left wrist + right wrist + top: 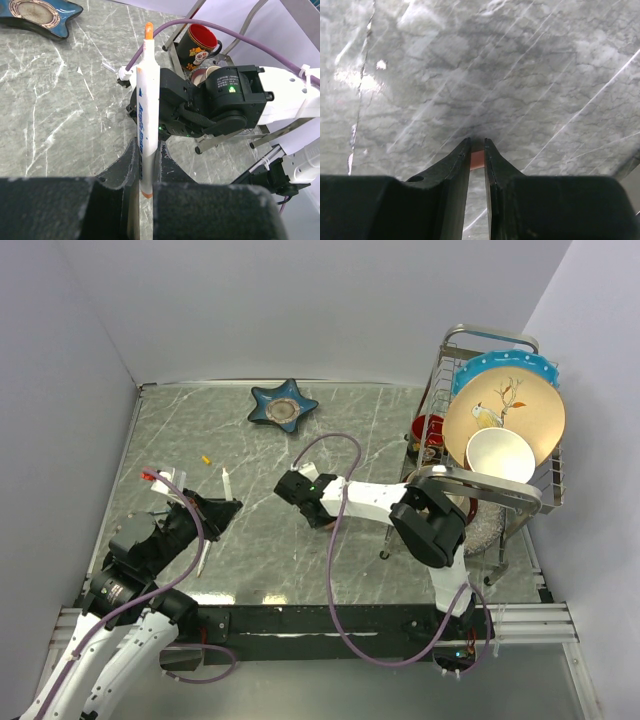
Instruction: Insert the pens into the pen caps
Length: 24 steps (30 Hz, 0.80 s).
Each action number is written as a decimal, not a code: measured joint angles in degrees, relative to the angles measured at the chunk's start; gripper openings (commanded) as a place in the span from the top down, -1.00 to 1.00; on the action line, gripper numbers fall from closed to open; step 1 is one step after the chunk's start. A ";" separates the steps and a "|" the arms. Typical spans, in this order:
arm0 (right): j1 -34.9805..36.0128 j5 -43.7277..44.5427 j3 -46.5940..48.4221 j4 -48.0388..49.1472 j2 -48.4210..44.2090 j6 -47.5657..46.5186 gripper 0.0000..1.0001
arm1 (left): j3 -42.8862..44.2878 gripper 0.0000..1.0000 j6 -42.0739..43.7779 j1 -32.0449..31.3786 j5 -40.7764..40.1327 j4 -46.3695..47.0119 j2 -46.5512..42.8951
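Observation:
My left gripper [147,150] is shut on a white pen [147,107] with blue print. The pen's orange tip [148,30] points away from the jaws, toward the back of the table. From above, this pen [226,485] sticks out of the left gripper [222,510]. The other pen [203,560] lies on the table beside the left arm. My right gripper [477,146] is shut on the red-orange pen cap [477,159], low over the marble table; from above the gripper [293,487] sits mid-table. The yellow pen cap [207,459] lies on the table, up and left of the left gripper.
A blue star-shaped dish [283,405] sits at the back. A dish rack [545,495] with plates, a white bowl and a red mug [200,42] fills the right side. Purple cables loop over both arms; a red-tipped plug [150,477] sits far left.

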 measured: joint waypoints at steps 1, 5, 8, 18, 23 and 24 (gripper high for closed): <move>0.15 -0.02 -0.13 0.04 -0.09 -0.04 0.51 | 0.00 0.98 -0.02 0.00 0.00 0.02 0.00; 0.48 -0.11 -0.59 0.09 -0.50 -0.13 0.50 | 0.02 0.98 0.00 0.00 -0.02 0.00 0.02; 0.59 -0.39 -1.05 -0.17 -1.01 0.07 0.37 | 0.00 0.98 0.00 0.00 0.00 0.00 0.02; 0.72 3.10 1.11 -4.52 -4.09 15.17 0.24 | 0.02 0.98 0.00 0.00 -0.07 0.00 0.37; 0.81 5.60 5.92 -10.67 -4.37 28.79 0.17 | 0.02 0.98 0.00 0.00 -0.37 -0.02 0.39; 0.81 5.99 6.51 -11.67 -4.37 31.17 0.16 | 0.02 0.98 0.00 0.00 -0.39 -0.02 0.39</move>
